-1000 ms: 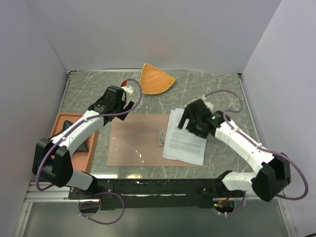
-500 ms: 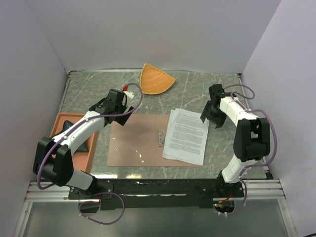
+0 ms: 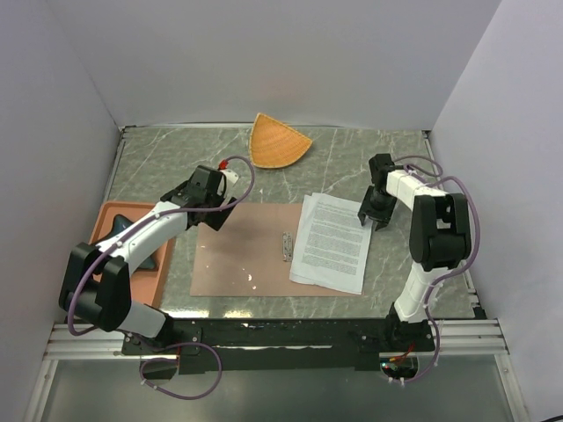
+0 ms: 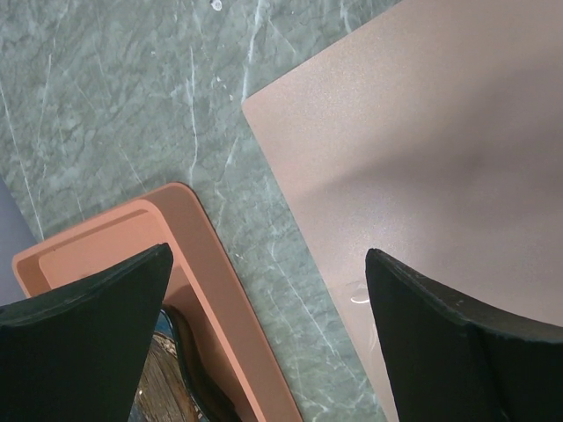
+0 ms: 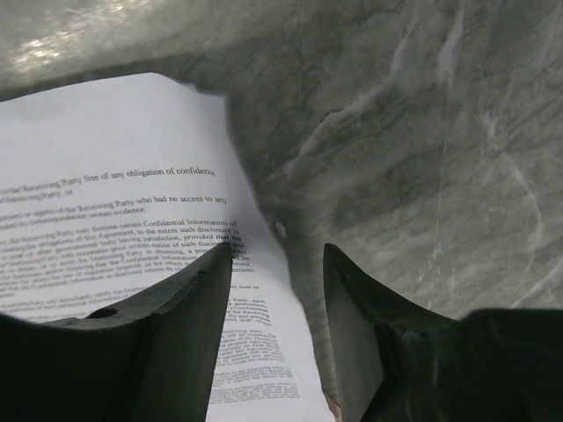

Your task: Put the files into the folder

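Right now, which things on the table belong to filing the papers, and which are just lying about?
Job: white printed paper sheets; reddish-brown card folder.
Lying about: orange fan-shaped dish; salmon-orange rimmed tray.

Soft, even light fills the top view, with small glare spots on the folder (image 3: pixel 237 255). Both wrist views are dimmer; the files (image 5: pixel 114 176) show soft-focus print, and a shadow crosses the marble table (image 5: pixel 440 132).
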Controlling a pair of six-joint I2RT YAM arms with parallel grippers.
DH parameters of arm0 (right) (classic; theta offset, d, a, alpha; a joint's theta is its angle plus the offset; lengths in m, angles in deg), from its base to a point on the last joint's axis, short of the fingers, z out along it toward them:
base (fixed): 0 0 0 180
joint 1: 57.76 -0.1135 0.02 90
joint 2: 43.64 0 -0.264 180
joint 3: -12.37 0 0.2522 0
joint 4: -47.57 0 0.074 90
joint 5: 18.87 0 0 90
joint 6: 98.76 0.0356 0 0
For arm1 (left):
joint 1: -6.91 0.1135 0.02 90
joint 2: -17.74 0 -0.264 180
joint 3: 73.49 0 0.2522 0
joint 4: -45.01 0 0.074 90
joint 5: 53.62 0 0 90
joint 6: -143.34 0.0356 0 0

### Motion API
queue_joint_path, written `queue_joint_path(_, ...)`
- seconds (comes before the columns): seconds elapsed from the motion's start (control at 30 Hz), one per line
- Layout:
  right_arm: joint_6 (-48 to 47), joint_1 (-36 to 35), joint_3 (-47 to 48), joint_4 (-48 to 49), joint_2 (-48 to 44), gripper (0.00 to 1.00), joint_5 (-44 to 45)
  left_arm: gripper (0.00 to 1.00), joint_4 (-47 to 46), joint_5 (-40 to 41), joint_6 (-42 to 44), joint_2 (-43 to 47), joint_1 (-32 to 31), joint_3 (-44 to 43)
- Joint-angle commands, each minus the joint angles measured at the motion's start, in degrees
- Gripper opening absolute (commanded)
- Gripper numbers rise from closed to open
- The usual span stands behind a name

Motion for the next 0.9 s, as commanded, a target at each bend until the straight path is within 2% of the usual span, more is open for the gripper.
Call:
queue_joint_path(0.0, -0.8, 0.6, 0.1, 1.8, 0.4, 0.48, -0.8, 0.99, -1.8, 1.2, -0.7, 2.2, 0.2, 0.1)
queue_joint_path(0.27, -0.6, 0.7, -2.6, 3.3, -2.6, 0.29, -1.2, 0.96, -2.2, 1.3, -0.8, 2.3, 0.2, 0.3)
queue_joint_path(0.37, -0.5, 0.7, -2.6, 3.2, -3.7, 0.17, -1.6, 0.96, -2.1, 1.2, -0.9, 2.3, 0.2, 0.3)
queue_joint_path(0.47, -0.4, 0.7, -3.0, 2.9, -5.4, 0.11, -1.6, 0.96, -2.1, 1.0, -1.1, 2.4, 0.2, 0.3)
queue_joint_path(0.57, -0.6, 0.5, -3.7, 2.9, -8.0, 0.08, -1.5, 0.96, -2.2, 1.0, -1.1, 2.5, 0.2, 0.6)
queue_joint_path(0.67, -0.8, 0.0, -4.2, 2.5, -10.8, 0.0, -2.3, 0.96, -2.3, 1.2, -1.1, 2.3, 0.3, 0.8)
queue_joint_path(0.77, -0.8, -1.5, -4.8, 2.7, -14.8, 0.0, -3.7, 0.96, -2.0, 1.1, -1.3, 2.3, 0.2, 0.7)
queue_joint_path(0.87, -1.3, -4.6, -5.5, 5.0, -22.6, 0.0, -7.9, 0.96, -1.6, 0.7, -1.8, 2.5, 0.2, 0.3)
